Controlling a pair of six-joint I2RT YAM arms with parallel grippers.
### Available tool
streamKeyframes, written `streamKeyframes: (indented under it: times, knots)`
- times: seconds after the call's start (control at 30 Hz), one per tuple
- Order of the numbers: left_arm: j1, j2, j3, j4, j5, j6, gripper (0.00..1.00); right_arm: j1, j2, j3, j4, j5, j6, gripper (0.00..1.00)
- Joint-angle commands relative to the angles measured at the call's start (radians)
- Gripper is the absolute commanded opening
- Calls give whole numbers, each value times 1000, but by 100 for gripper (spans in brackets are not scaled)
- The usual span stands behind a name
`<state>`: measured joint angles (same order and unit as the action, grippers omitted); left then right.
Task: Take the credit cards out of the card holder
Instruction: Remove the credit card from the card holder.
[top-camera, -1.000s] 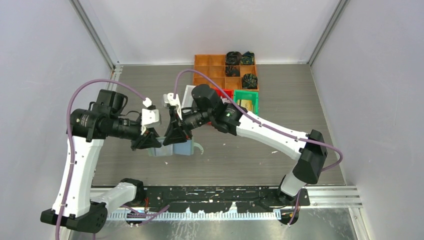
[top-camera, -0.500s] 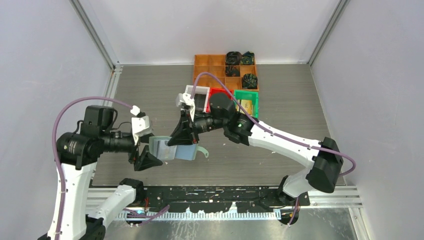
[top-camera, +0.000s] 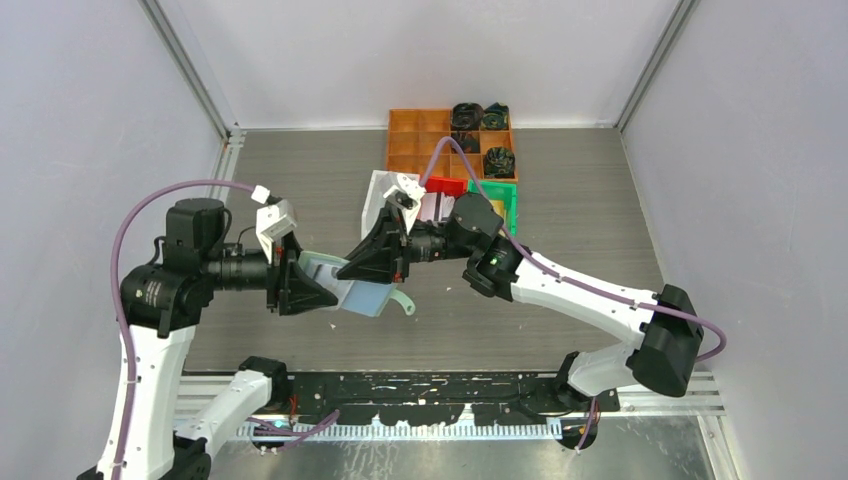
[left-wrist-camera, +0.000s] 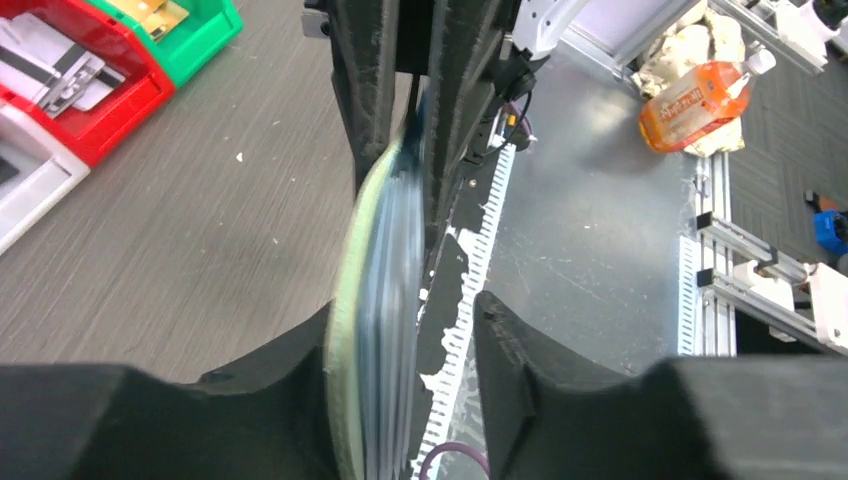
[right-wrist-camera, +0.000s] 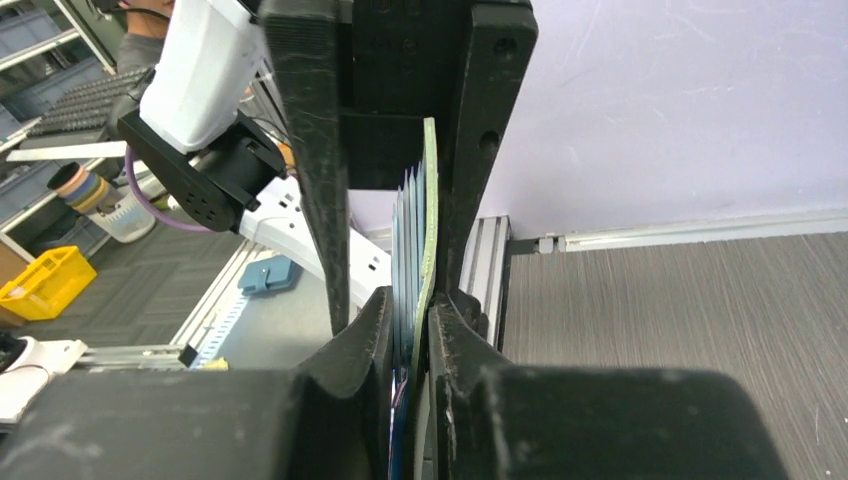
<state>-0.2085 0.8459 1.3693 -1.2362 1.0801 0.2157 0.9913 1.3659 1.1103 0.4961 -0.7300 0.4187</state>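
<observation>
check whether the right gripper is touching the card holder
Touching. The right wrist view shows the right gripper with both fingers pressed against the card holder, with no gap on either side.

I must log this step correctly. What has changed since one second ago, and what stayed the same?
The left gripper drew back from the card holder toward the near edge, opened, then came forward again; its jaws now stand open around the holder's edge. The right arm shifted rightward. Unchanged: the right gripper stays shut on the card holder, and the orange tray and bins have not moved.
</observation>
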Motion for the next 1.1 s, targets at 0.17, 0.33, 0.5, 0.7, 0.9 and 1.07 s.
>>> streamKeyframes:
  times: [0.17,0.33,0.5,0.7,0.9,1.07]
  knots:
    - [-2,5,-9,150,101,-156,21,-1,-50,-1,198,57,83,1]
    - [-2,12,-7,170,45,-203,4,-4,-85,-10,144,165,88,32]
    - [0,42,-5,181,-60,-271,0,-51,-172,0,9,408,186,64]
    - [5,132,64,119,-116,-263,0,-99,-253,10,-182,432,343,68]
    - [29,257,161,1,-163,-253,3,-93,-190,-94,-38,320,493,70]
    - [96,384,266,-166,-140,-155,3,-86,-129,-75,-97,314,485,82]
